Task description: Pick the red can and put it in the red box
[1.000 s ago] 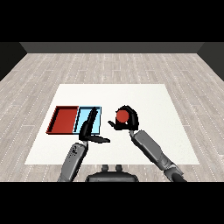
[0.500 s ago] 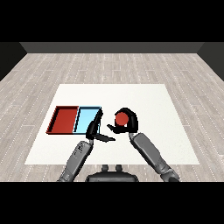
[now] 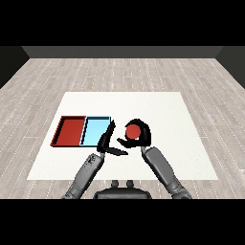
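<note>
The red can (image 3: 132, 130) is upright just right of the light blue tray, with my right hand (image 3: 142, 137) curled round it from the right and front. The red tray (image 3: 70, 131) lies at the left, side by side with the light blue tray (image 3: 96, 130). My left hand (image 3: 106, 141) has straight fingers and stands at the light blue tray's right edge, just left of the can and apart from it.
The white table (image 3: 177, 119) spreads wide to the right and behind the trays. Both forearms come in from the lower edge and slant inward, well apart.
My right hand has stayed with the can in about the same place. My left hand has moved right, off the light blue tray to its right edge.
</note>
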Motion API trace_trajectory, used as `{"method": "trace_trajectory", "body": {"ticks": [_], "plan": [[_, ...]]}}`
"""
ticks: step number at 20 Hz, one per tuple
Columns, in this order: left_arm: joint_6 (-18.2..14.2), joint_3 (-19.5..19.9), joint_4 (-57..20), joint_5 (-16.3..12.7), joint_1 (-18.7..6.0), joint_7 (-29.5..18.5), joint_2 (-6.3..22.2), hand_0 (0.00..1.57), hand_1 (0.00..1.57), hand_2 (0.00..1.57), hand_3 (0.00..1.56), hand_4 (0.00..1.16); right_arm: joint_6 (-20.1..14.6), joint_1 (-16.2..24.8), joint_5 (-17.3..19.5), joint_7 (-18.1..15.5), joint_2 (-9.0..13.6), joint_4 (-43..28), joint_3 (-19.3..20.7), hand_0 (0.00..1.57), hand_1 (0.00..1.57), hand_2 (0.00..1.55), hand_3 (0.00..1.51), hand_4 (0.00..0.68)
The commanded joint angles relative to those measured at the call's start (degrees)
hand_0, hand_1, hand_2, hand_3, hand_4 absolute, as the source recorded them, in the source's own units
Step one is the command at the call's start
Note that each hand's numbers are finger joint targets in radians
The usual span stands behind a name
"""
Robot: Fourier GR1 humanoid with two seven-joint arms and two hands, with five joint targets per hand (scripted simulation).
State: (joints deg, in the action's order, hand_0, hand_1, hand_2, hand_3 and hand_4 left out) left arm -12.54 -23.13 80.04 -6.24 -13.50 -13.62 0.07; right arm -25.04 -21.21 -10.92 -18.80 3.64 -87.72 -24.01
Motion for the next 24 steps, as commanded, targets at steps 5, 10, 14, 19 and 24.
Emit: {"method": "trace_trajectory", "body": {"ticks": [5, 10, 14, 19, 24], "plan": [[-0.2, -1.6, -1.1, -1.9, 1.1, -1.8, -0.1, 0.0, 0.0, 0.0, 0.0, 0.0, -3.2, 4.3, 2.5, -3.7, -3.5, -0.5, -6.1, 1.46, 1.46, 1.44, 1.39, 0.671], [-2.8, -4.3, -6.4, -6.8, -5.1, -4.3, -0.1, 0.0, 0.0, 0.0, 0.0, 0.0, 2.4, 4.3, 1.4, 1.3, -3.6, -5.8, -1.3, 1.47, 1.47, 1.43, 1.4, 0.644], [-5.5, -6.3, -4.3, -8.1, -5.8, -1.3, -0.1, 0.0, 0.0, 0.0, 0.0, 0.0, -3.4, 0.5, 0.3, 2.4, -3.6, -3.3, -5.7, 1.51, 1.51, 1.46, 1.42, 0.66], [-3.5, -5.8, -6.9, -10.1, -8.5, -1.8, -0.1, 0.0, 0.0, 0.0, 0.0, 0.0, -5.3, -5.7, -4.9, -1.1, -3.6, 2.8, -6.6, 1.53, 1.53, 1.46, 1.42, 0.659], [-2.7, -7.4, 1.1, -7.3, -1.6, -0.3, 0.9, 0.0, 0.0, 0.0, 0.0, 0.0, -7.8, -6.5, -5.2, -2.5, -3.6, 3.5, -9.1, 1.52, 1.52, 1.46, 1.4, 0.646]]}}
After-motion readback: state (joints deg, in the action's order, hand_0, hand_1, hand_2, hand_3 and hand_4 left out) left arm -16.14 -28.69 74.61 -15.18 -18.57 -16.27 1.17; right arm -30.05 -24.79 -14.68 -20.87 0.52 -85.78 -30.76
